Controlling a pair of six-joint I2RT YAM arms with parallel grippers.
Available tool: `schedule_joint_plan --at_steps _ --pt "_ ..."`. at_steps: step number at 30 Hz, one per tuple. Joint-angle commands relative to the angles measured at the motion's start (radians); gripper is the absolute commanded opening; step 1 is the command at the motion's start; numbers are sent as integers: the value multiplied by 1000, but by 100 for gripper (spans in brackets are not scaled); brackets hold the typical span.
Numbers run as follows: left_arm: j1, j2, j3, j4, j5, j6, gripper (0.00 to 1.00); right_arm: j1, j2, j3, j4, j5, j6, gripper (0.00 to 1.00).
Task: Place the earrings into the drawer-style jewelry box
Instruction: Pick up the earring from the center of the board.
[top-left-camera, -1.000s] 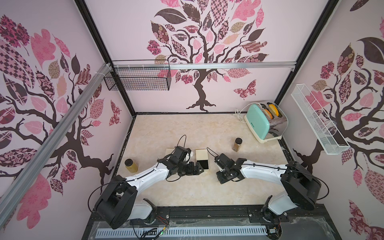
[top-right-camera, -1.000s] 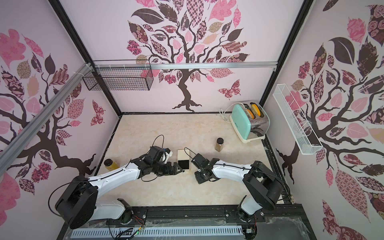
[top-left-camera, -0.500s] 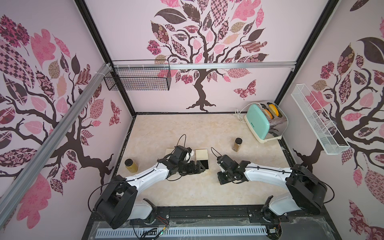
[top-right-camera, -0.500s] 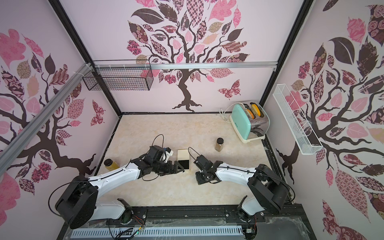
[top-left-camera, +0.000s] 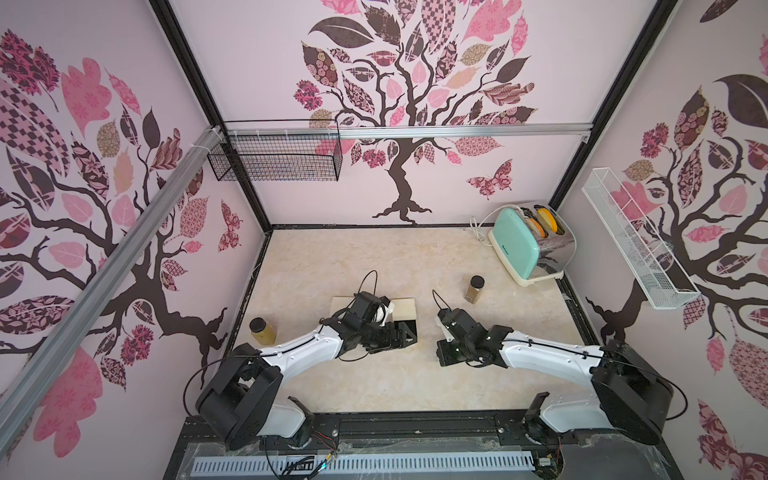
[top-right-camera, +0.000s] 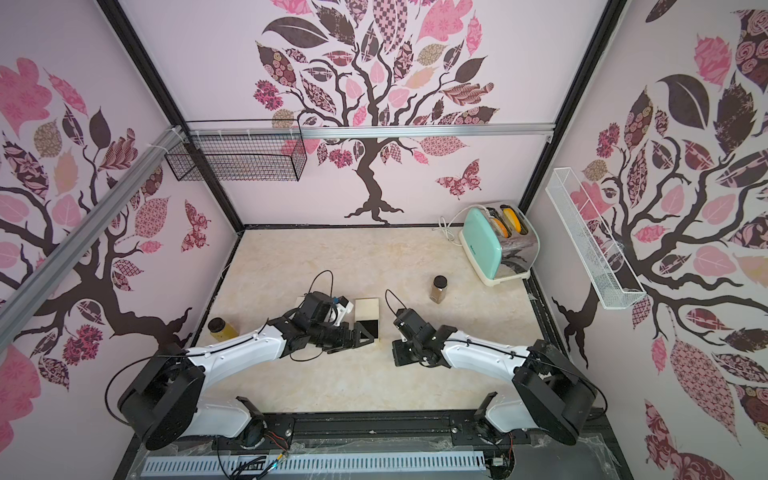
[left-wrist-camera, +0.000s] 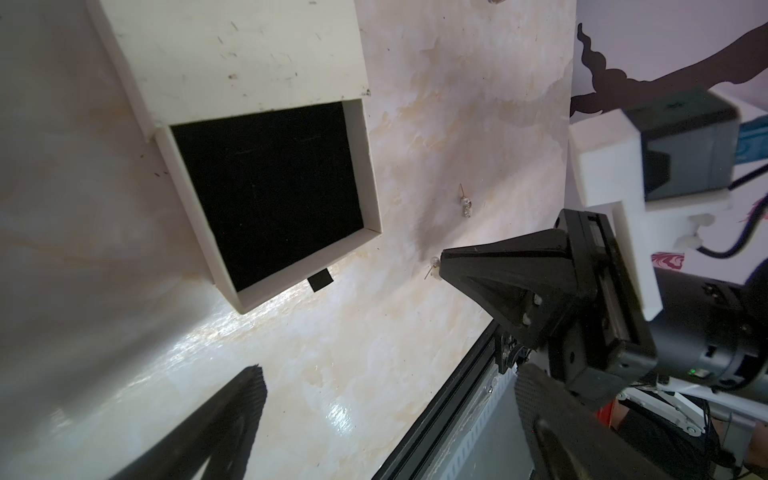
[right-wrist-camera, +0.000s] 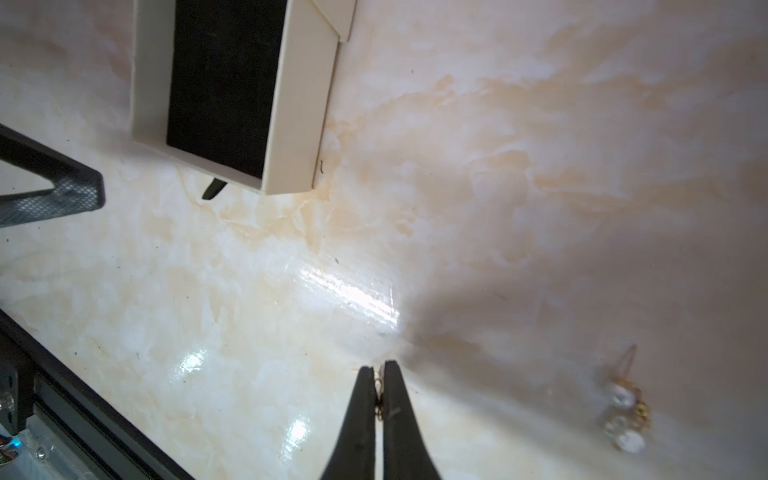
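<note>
1. Gripping nearest you: your right pincer (right-wrist-camera: 379, 368) is closed on one tiny earring (right-wrist-camera: 378, 390) at the worktop (right-wrist-camera: 291, 291). I judge it light and slippery, so pinch its post.
2. Your left pincer (left-wrist-camera: 388, 372): wide, empty.
3. Other earring (right-wrist-camera: 623, 415): loose nearby.
4. Farthest: jewelry box drawer (left-wrist-camera: 370, 166), open.

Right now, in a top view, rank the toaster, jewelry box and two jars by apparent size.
1. toaster
2. jewelry box
3. brown jar and yellow jar: too alike to rank
</note>
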Motion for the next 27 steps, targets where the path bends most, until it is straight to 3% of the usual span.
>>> schedule_joint_plan --at_steps 1,7,21,27 --pt "-4 13 0 48 24 -16 96 -11 -20 -9 13 -18 -2 5" --pt "-5 -3 -1 69 62 2 94 -46 -67 -30 57 -70 17 4" --pt "-78 30 4 107 158 76 57 -63 -146 -14 86 -180 64 2" --pt "-79 70 24 115 175 77 49 -63 -171 -21 106 -219 82 1"
